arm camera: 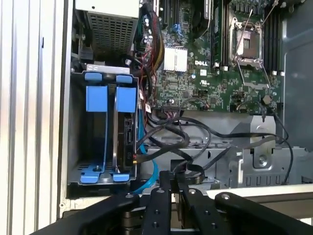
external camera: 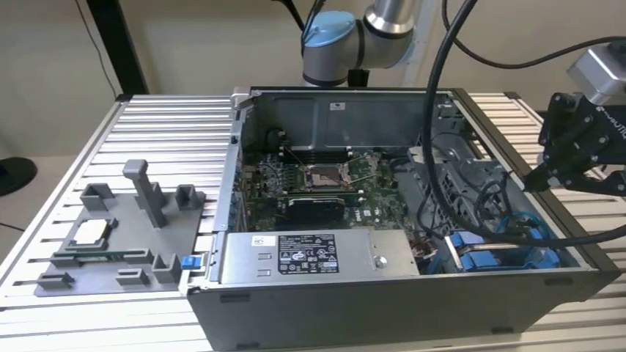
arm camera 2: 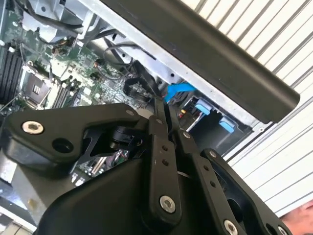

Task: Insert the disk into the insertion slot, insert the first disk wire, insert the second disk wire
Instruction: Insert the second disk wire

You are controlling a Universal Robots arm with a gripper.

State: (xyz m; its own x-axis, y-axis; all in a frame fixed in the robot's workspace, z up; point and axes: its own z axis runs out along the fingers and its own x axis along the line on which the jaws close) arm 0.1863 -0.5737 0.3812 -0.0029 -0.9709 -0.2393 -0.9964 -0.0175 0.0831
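Your disk point(arm camera: 128, 128) sits in the slot point(arm camera: 78, 122) at frame left; jaws clenched empty above loose wires point(arm camera: 168, 139)

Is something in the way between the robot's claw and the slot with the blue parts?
Partly. In the first wrist view, a tangle of black cables and a thin blue cable lie close to the gripper, right beside the insertion slot. The slot itself already has blue-framed parts sitting in it.
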